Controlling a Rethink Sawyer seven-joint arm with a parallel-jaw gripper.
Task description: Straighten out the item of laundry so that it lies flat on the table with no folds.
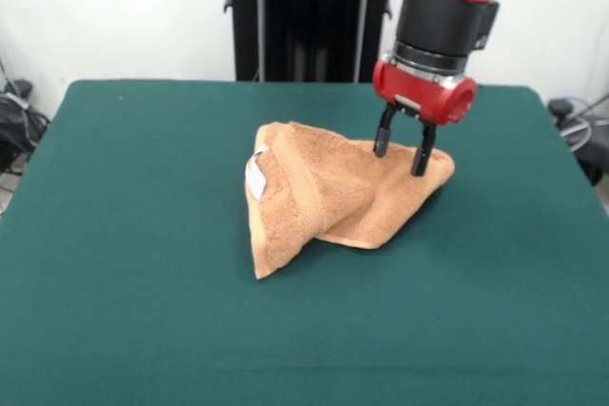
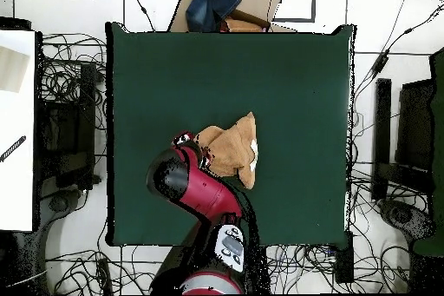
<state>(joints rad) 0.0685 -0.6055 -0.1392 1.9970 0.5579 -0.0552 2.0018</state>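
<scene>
On the green table (image 1: 114,235), near its middle, the orange-tan towel (image 1: 324,197) sits bunched and folded over itself, one edge raised. Small white label (image 1: 255,176) shows on its upturned side in the front view. My gripper (image 1: 401,150) stands over the towel's corner, fingers (image 1: 382,140) spread apart, tips above the cloth.

crumpled towel (image 2: 232,149) near centre of green table (image 2: 295,75); red arm (image 2: 195,188) overlapping its edge.

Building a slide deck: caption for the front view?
Sawyer's open hand hovers over a crumpled orange towel on the green table.
</scene>
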